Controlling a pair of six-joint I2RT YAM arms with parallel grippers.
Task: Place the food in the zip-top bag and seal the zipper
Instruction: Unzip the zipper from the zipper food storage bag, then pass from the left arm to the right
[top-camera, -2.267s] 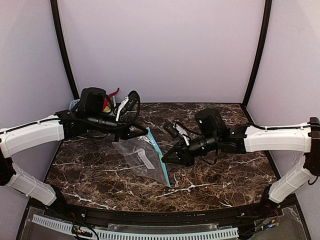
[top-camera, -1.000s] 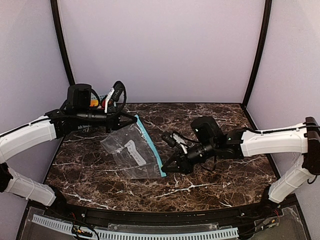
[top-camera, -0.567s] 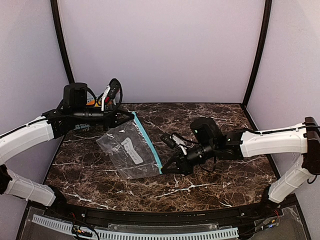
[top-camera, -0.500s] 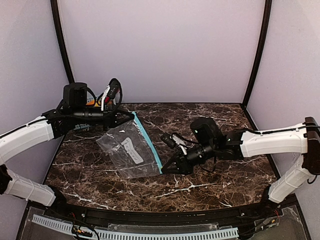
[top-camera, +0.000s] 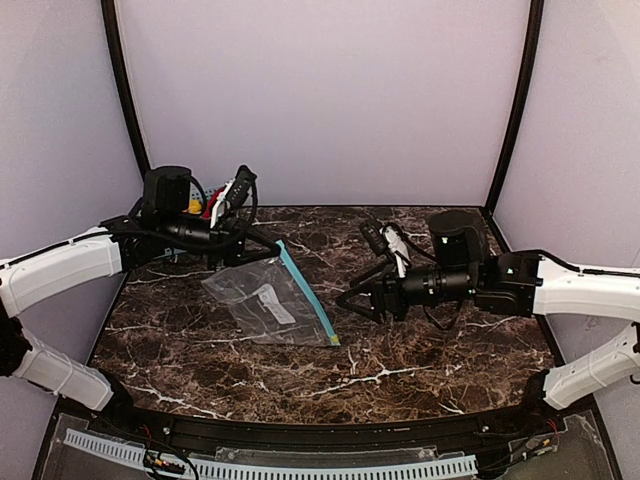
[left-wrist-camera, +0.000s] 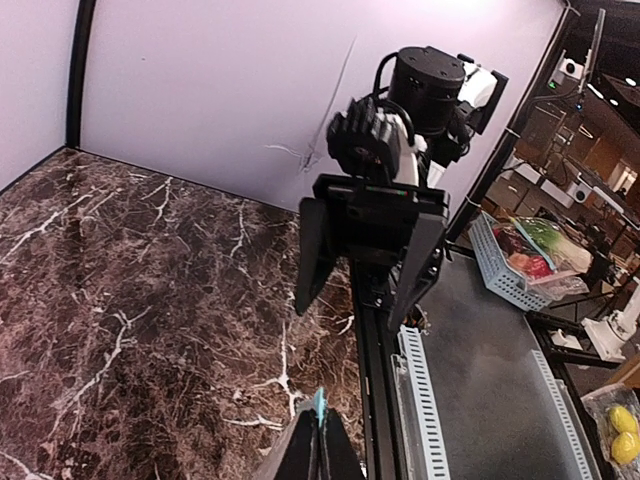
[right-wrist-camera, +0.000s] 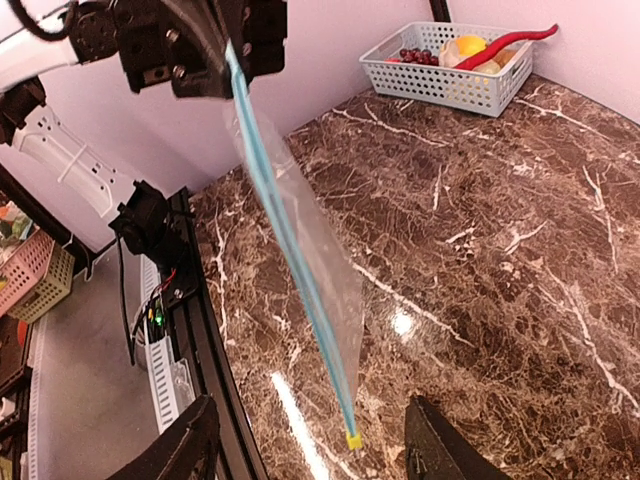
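Worktop (top-camera: 430, 350): dark marble; the things of the task sit on its left half.
Bag (top-camera: 262, 305): clear, flat and seemingly empty. It hangs from its far corner, which is lifted just left of the middle of the worktop. Its near corner trails down toward the middle.
Risk, bag: held at one point only, the film can sag, twist or swing, so the mouth may stay flat and give the food no way in.
Risk, grip: a thin pinch on the strip may slip if the other arm tugs the bag, which would drop it to the worktop.
Basket (right-wrist-camera: 440, 85): pale mesh, in the far-left corner, behind the left arm.
Right hand (top-camera: 365, 290): jaws spread wide, holding and touching nothing. It is over the middle of the worktop, near the zipper's near end but apart from it.
Left hand (top-camera: 266, 250): clamped tight on the far end of the zipper, carrying the bag.
Zipper (right-wrist-camera: 290, 240): teal strip, running slantwise from the left hand down toward the near edge. I cannot tell whether it is sealed.
Food (right-wrist-camera: 470, 45): in the basket, none bagged; grapes, a yellow piece and a long red piece show.
Tab (right-wrist-camera: 352, 438): small, yellow, at the zipper's low end.
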